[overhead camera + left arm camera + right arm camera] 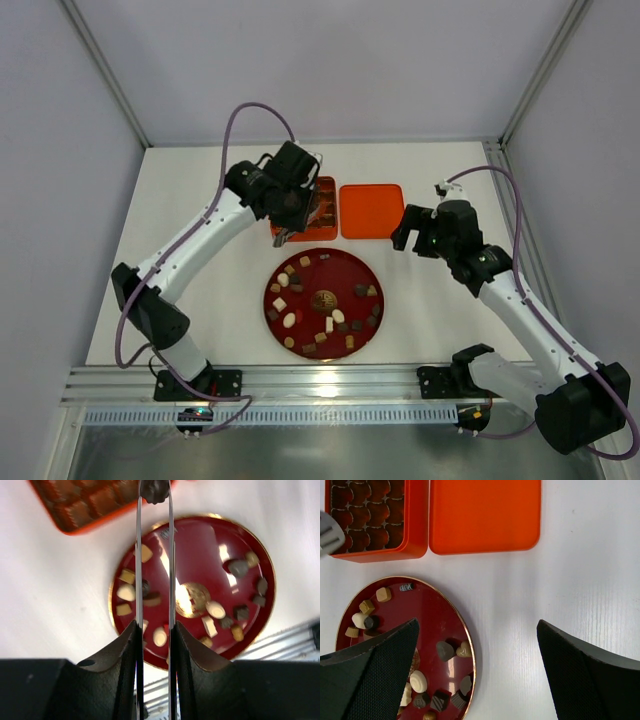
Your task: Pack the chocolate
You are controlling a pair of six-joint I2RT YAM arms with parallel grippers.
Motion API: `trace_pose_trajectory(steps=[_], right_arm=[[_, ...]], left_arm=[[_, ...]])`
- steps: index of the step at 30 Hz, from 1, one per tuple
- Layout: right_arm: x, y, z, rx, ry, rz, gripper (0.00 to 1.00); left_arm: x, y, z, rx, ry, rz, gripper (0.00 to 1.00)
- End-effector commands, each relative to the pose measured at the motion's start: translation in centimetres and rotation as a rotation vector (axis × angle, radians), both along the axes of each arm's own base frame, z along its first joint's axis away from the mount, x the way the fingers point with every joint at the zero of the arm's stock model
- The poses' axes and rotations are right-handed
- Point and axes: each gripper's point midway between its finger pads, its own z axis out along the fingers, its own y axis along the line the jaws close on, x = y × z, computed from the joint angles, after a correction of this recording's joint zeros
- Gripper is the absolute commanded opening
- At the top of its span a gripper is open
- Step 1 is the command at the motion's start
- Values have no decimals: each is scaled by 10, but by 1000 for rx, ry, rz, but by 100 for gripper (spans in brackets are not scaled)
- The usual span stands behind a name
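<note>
Left jaws clenched on a dark piece (155,490): a small brown lump pinched at the very tips of the thin fingers (171,570), with a narrow gap between them. It is held in the air just past the far-left rim of the plate (345,272), at the near edge of the box (417,530). The wrist view is blurred there, so can't tell the piece's shape.

Right jaws released, pads (375,680) wide apart, nothing between them. They hang off the plate's far-right side over the white bench (180,190). The plate's right rim runs just right of the left pad.

The other chocolate (216,609) sits loose on the plate, which is round, glossy dark red and gold-rimmed.
- Pieces are scattered in a rough ring around the gold emblem (323,300) at the plate's centre.
- All are bite-size and far smaller than the jaws.
- Colours are mixed: dark brown, tan and cream-white.
- Shapes are squares, oblongs and ovals.
- One dark piece near the plate's far rim has pale stripes (406,587).
- None are stacked; a few touch.

The box is orange, beyond the plate's far-left rim, and lined with a brown moulded insert (370,515). Can't tell whether its cells are filled. The orange lid (485,515) lies flat beyond the plate's far-right rim, just beside the box.
</note>
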Motion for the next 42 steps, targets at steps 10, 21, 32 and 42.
trace_pose_trajectory(steps=[10,21,32,42], right_arm=[[2,4,11,30,-33,8,100],[-2,3,6,30,-24,12,100],[-2,5,5,34,-23,16,100],[-3,4,6,33,-23,19,100]], left_arm=[[132,39,-23,62,-84,215,25],[159,40,-41,71,-78,240,26],[170,43,-39,81,-96,253,29],[179,45,-49,96,-85,255,30]])
